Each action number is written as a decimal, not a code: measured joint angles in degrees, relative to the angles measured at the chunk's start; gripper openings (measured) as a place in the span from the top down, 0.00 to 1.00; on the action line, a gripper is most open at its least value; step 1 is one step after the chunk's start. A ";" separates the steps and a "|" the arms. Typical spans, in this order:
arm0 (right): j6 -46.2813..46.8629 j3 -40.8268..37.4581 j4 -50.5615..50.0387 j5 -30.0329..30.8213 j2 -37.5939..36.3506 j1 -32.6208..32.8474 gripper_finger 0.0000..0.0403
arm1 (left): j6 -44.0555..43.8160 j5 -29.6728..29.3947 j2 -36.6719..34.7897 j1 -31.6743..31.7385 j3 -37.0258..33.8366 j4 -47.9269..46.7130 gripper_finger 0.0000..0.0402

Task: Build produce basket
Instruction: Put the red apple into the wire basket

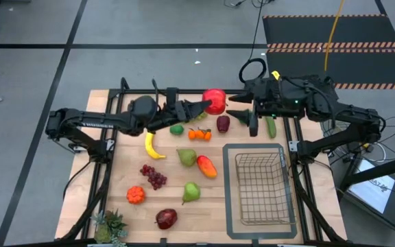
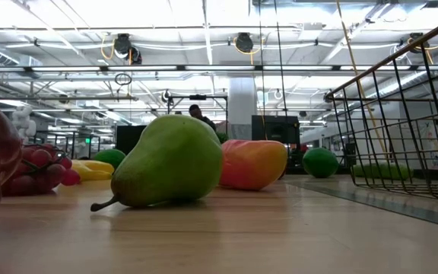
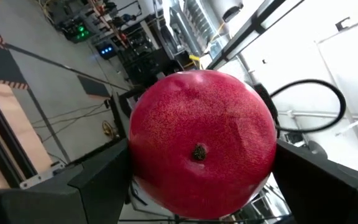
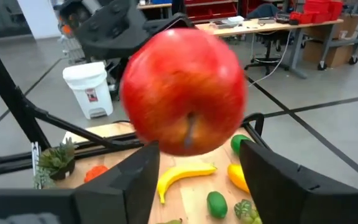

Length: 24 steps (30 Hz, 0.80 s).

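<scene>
High view: red apple between both claws.

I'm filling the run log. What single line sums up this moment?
left gripper: holds red apple aloft | right gripper: open, facing apple, handover pending | basket: empty

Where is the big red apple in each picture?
High view: the red apple sits at the table's far edge, between the two tools.
Low view: not in it.
Left wrist view: the apple fills the middle, held between the left tool's fingers.
Right wrist view: the apple is in the centre, above the right tool's fingers.
Shared landmark: the yellow banana.
</scene>
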 joint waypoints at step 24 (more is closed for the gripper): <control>1.24 0.00 1.37 -4.62 1.18 -0.42 0.87 | 1.44 -0.23 -0.02 -0.93 0.00 -1.16 0.13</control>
